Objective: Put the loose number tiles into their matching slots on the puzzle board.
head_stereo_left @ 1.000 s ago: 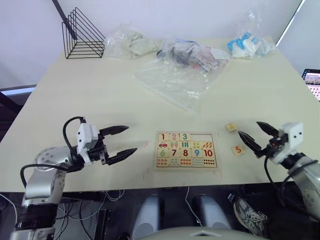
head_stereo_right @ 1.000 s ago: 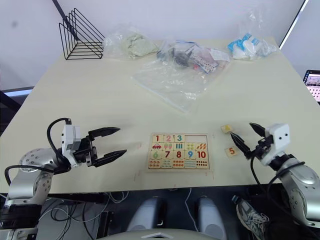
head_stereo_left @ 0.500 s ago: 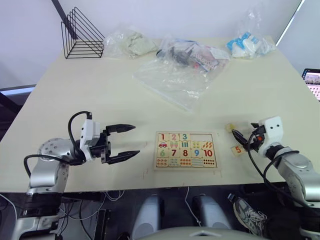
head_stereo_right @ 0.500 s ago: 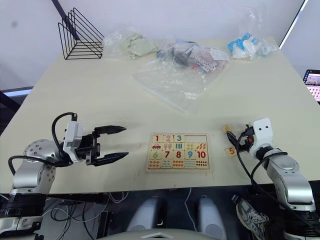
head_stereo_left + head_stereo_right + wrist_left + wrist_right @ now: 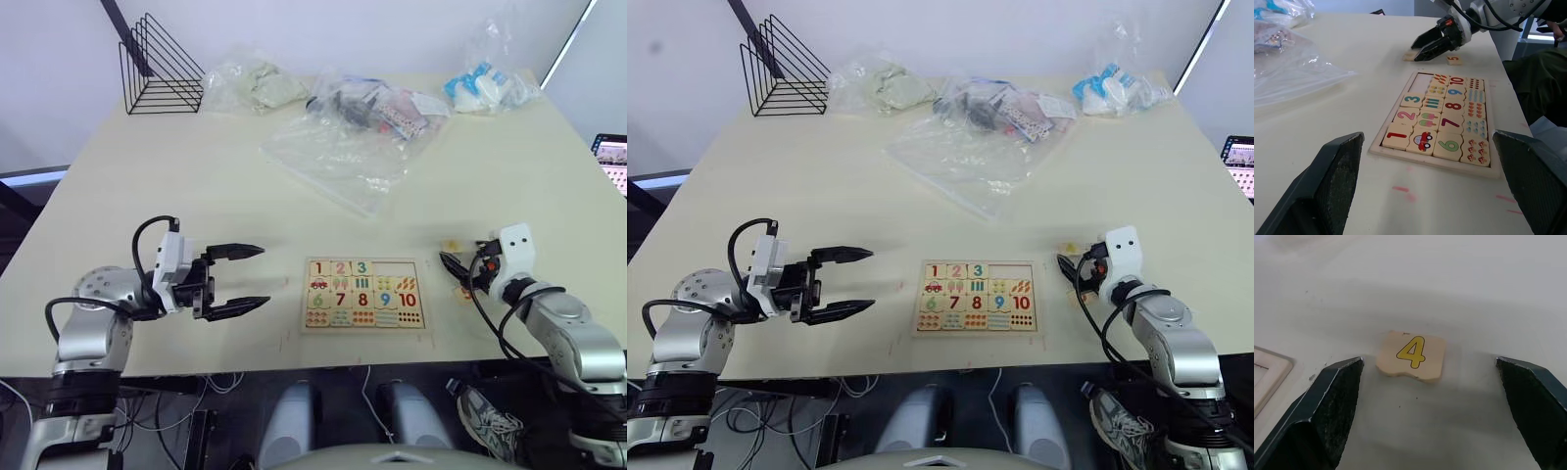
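The puzzle board lies near the table's front edge. Its top row holds 1, 2 and 3, and the matching slots to their right are bare. Two loose number tiles lie right of the board: a yellow 4 tile and an orange 5 tile. My right gripper is open and low over the table, between those two tiles. In the right wrist view the 4 tile lies just ahead, between its fingers, untouched. My left gripper hangs open left of the board, holding nothing.
Clear plastic bags lie spread behind the board, and several filled bags line the far edge. A black wire rack stands at the far left corner. The table's front edge runs just below the board.
My right gripper has moved left, from right of the 5 tile to between the two tiles, close to the 4. The left gripper has shifted slightly and stays open.
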`<state>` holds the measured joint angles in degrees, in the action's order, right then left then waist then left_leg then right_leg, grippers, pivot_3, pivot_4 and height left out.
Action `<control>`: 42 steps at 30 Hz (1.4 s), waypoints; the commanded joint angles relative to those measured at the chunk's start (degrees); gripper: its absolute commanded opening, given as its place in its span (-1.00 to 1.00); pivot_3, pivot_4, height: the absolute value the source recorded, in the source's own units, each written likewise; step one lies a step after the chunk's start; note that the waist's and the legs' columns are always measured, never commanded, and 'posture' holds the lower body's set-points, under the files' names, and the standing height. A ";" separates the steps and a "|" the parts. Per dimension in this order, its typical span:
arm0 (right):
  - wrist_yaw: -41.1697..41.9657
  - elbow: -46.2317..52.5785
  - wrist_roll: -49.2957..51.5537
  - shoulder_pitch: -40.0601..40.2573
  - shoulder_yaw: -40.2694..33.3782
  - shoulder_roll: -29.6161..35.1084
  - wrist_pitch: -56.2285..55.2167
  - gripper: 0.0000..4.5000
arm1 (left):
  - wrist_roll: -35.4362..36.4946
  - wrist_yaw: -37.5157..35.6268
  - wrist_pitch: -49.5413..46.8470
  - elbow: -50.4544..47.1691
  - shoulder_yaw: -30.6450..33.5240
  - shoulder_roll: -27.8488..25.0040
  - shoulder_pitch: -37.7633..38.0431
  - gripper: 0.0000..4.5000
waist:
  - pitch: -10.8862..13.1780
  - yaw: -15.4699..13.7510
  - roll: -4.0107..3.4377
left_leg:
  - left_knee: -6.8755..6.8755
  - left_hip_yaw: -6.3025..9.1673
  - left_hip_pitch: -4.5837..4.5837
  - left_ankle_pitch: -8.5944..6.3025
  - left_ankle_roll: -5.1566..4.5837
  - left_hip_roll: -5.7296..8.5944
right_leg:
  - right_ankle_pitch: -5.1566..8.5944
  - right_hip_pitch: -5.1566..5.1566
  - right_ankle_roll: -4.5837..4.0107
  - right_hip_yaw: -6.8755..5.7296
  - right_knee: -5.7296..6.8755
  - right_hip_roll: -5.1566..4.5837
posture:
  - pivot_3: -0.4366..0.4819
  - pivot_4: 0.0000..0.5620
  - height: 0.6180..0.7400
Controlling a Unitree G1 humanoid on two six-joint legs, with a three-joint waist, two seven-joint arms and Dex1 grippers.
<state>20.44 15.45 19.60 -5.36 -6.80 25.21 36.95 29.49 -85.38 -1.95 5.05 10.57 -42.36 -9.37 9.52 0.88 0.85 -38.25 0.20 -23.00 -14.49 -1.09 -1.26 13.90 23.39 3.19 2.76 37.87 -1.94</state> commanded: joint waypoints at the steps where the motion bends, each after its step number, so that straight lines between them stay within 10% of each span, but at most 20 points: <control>1: -2.23 2.31 -0.55 -1.16 -0.09 -1.16 0.89 1.00 | 1.40 -0.61 0.36 -1.00 0.77 -0.71 -0.43 0.97 | 0.00 0.01 0.00 | 0.00 0.00 0.00 0.00 0.00 0.00 | 0.00 0.00 0.00 0.01 0.00 0.00 | -0.05 -0.47 1.00; 10: -5.91 2.33 -2.57 -2.10 0.58 -3.74 3.30 1.00 | 1.66 -1.11 0.46 -1.38 0.95 -0.67 -0.06 0.97 | 0.00 -0.01 0.00 | 0.00 0.02 -0.01 0.00 0.00 -0.01 | 0.00 0.02 0.00 0.02 0.00 0.00 | -0.05 -0.47 1.00; 19: -11.33 6.35 -3.76 -1.06 0.22 -7.33 6.86 -0.34 | 1.30 -1.72 1.15 -0.73 0.68 -0.83 -0.30 1.00 | 0.00 0.08 0.00 | 0.02 0.06 -0.01 0.00 0.00 -0.01 | 0.00 0.04 0.00 0.04 0.00 0.01 | -0.05 -0.47 1.00; 42: -20.62 22.16 -3.30 4.83 -3.04 -16.08 23.52 -0.34 | 1.11 -4.55 2.81 2.04 -0.02 -0.72 -1.92 1.00 | 0.01 0.12 -0.01 | 0.05 0.16 -0.05 0.00 0.00 -0.03 | 0.01 0.08 0.00 0.04 -0.01 0.00 | -0.05 -0.47 1.00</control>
<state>-0.42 36.45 16.00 -0.77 -8.86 9.24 60.58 29.96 -89.03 -0.02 7.48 10.44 -42.38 -10.72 9.53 1.00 0.84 -38.19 0.37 -23.05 -14.49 -1.09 -1.29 13.91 23.47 3.18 2.80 37.85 -1.94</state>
